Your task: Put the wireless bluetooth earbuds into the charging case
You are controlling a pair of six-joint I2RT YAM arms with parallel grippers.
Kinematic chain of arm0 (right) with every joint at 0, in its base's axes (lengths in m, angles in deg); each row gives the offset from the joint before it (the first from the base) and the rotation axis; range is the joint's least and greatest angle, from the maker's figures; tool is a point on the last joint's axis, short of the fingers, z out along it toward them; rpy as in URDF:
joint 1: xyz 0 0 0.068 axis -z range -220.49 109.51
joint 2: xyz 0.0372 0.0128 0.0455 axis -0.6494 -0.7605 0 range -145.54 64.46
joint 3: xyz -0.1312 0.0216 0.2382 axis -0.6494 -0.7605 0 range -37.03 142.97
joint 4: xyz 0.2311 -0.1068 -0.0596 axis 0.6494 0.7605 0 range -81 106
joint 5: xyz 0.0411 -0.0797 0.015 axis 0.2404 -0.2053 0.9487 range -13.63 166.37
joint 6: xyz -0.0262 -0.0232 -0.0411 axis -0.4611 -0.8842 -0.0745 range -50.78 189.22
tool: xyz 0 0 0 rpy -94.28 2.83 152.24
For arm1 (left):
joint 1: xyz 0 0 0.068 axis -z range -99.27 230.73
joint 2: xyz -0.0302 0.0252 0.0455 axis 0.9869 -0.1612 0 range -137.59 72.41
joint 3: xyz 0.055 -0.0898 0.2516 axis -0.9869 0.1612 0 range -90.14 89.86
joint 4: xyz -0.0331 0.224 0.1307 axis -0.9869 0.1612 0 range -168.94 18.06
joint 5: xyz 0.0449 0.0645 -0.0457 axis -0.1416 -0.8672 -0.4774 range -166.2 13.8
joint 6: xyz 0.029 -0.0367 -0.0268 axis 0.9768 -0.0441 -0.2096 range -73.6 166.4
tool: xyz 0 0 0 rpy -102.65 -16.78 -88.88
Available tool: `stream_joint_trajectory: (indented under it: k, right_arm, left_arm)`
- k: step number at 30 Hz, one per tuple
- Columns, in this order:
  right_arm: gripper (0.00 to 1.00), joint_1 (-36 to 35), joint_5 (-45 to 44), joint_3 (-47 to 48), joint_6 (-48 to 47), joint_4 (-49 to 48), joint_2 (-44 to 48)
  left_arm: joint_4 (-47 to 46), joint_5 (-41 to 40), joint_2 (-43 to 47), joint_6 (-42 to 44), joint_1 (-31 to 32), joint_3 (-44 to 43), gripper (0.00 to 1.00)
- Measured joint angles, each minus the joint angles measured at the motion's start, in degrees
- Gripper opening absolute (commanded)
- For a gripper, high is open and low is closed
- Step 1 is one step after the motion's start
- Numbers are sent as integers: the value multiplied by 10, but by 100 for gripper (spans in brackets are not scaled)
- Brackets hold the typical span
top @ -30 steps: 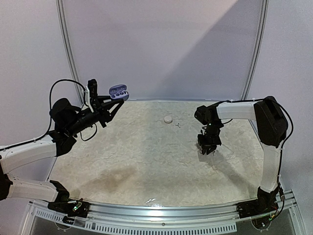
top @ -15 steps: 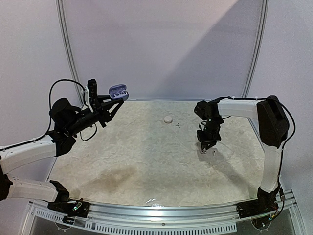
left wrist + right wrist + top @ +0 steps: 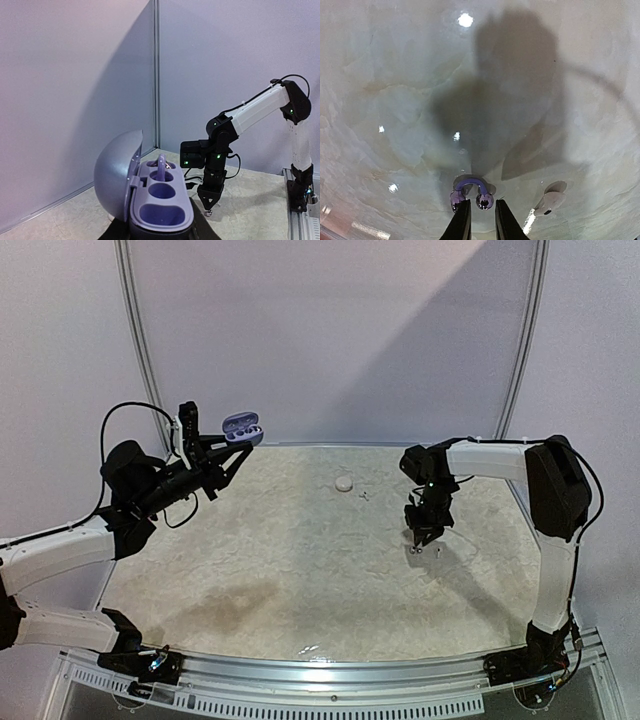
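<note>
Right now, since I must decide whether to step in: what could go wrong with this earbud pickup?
1. The right gripper has its fingers almost together at the purple earbud. I cannot tell if it is pinched, so it may slip or be left on the table.
2. The charging case, held open-lidded by the left gripper, hangs far off to the left: a weakly held bud could drop on the way.
</note>
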Motion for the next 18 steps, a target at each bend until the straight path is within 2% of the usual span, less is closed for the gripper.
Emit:
stream_joint_trajectory:
  k: [18]
  right_arm:
    - [18,0,19,-13,12,-7,-9]
  left_arm:
    - [0,0,0,0,0,0,0]
